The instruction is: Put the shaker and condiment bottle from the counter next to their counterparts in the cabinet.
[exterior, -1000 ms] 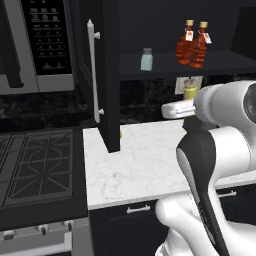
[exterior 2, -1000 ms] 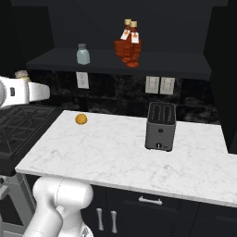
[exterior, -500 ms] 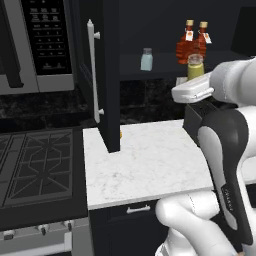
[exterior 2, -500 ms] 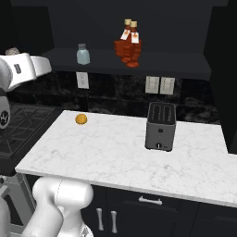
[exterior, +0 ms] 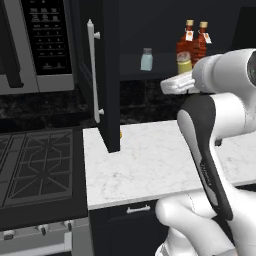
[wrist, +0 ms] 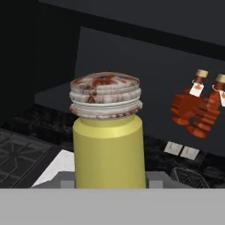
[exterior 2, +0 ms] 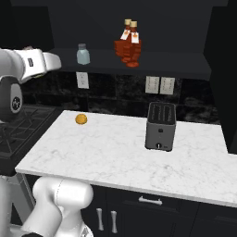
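The hand [exterior: 176, 84] is grasping the shaker [wrist: 108, 145], a short yellow-olive cylinder with a grey-silver cap. The shaker stands upright in the hand, its long axis vertical and its cap pointing up. In the left base view the shaker [exterior: 184, 62] is raised in front of the cabinet shelf [exterior: 150, 73], just below the two red-orange bottles [exterior: 193, 42], and well above the worktop [exterior: 150, 160].

On the shelf, the two bottles stand upright, touching each other, with tan caps up and small white labels on the necks. The pale blue-grey shaker [exterior: 146, 59] stands upright on the same shelf, to the left of the bottles and apart from them.

The cabinet door [exterior: 106, 75] is open, with its long white bar handle [exterior: 92, 70] vertical. Under the shelf, on the worktop, a dark toaster [exterior 2: 160, 126] stands near the wall, and a small orange round thing [exterior 2: 81, 119] lies to the left of it.
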Controlling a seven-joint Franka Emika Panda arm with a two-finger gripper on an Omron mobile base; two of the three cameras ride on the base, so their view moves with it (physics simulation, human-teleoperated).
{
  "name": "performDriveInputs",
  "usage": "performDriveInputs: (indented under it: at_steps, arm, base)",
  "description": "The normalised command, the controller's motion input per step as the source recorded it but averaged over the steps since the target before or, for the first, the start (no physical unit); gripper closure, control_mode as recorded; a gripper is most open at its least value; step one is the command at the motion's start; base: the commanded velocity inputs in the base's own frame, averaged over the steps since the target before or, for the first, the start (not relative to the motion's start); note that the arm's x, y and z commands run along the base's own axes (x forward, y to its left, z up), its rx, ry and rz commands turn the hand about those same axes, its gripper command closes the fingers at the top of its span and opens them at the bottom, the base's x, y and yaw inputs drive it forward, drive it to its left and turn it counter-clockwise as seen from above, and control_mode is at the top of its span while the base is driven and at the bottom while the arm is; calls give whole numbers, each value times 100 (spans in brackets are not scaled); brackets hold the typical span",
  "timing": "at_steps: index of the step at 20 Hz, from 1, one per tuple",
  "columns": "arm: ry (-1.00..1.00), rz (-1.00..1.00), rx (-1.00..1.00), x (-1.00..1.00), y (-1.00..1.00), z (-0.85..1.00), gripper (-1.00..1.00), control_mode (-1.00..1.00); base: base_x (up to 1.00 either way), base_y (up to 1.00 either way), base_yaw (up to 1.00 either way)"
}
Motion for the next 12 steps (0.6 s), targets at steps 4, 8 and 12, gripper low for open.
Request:
performDriveInputs:
  at_steps: [4, 8, 12]
  arm:
    - [-3, -9, 0, 45, 2, 0, 100, -100]
    - [-4, -8, 0, 36, 17, -5, 100, -100]
    - [0, 0, 1, 60, 15, -1, 100, -100]
  base:
    - [0, 0, 0]
    - [0, 0, 0]
    - [0, 0, 0]
